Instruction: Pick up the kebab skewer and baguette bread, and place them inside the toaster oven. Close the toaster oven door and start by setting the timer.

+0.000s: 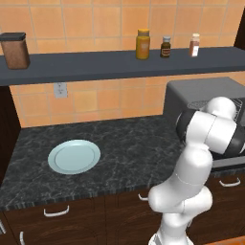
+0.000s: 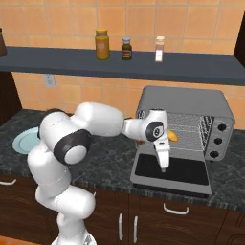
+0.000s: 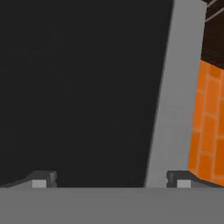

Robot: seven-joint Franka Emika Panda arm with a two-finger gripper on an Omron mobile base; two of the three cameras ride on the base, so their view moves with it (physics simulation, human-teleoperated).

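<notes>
While the empty plate (image 1: 74,156) sits on the counter (image 1: 124,143) in the left base view, the right base view shows the toaster oven (image 2: 184,139) with its door (image 2: 172,171) dropped flat — the gripper (image 2: 163,167) points down over it, baguette bread (image 2: 172,136) on the rack behind. Hand view: fingertips (image 3: 41,179) spread wide over dark glass.

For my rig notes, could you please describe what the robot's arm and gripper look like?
The arm is glossy white, built of rounded, bulbous segments with dark grey-black bands at the joints. A round dark disc with a pale centre marks the wrist. The gripper is slim and white. In the hand view its fingertips are small, dark grey, with light pads. No cables or lettering show.
</notes>
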